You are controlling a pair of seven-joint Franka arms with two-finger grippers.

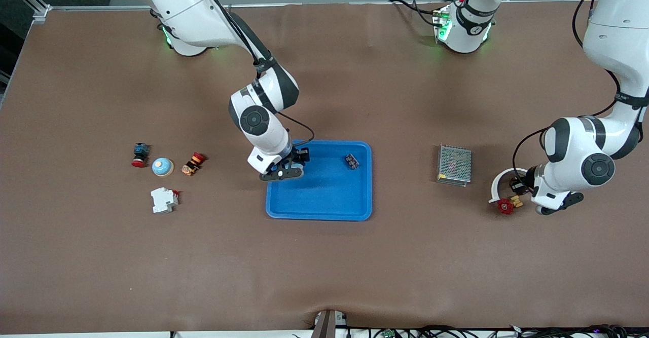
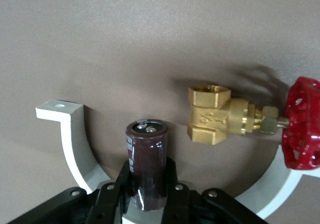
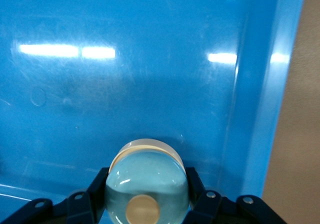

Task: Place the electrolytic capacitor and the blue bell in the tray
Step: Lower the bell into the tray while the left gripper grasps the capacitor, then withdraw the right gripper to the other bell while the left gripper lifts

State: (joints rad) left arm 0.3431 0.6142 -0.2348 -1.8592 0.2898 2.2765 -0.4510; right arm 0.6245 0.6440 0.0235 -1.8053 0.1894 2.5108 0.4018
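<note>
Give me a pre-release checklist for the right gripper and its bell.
1. Right gripper shut on the blue bell: ok.
2. Bell over the tray floor, inside the rim: ok.
3. Release spot apart from the small part already in the tray: ok.
4. Bell's height above the tray floor: cannot tell.
5. Left gripper shut on the capacitor: ok.
6. Capacitor apart from the brass valve: ok.

The front camera looks down from high up at the whole table (image 1: 101, 257). Each wrist camera sits very close: the right one over the tray (image 1: 324, 201) (image 3: 270, 109), the left one beside the brass valve (image 2: 225, 119) (image 1: 509, 204).
</note>
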